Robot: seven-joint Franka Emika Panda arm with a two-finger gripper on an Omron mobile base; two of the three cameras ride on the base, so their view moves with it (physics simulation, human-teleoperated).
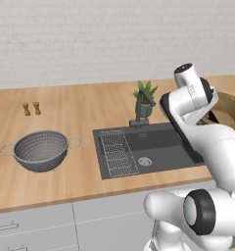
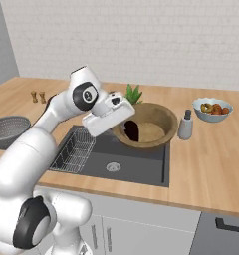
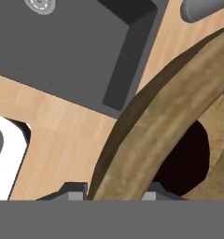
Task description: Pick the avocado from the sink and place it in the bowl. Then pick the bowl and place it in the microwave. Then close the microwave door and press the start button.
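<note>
Gripper (image 3: 115, 195) astride bowl (image 3: 165, 121) rim, avocado (image 3: 186, 158) inside.

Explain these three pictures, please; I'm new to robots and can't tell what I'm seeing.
It is a simulated kitchen. A white arm on a driving base works at a wooden counter. Two pictures come from cameras on the base, behind the arm to its left and right; the third looks along its hand. The jaws are shut on the rim of a wooden bowl, tilted over the sink's edge, with the dark avocado inside. On the counter also: a colander, a plant, a fruit bowl and a grey bottle.
</note>
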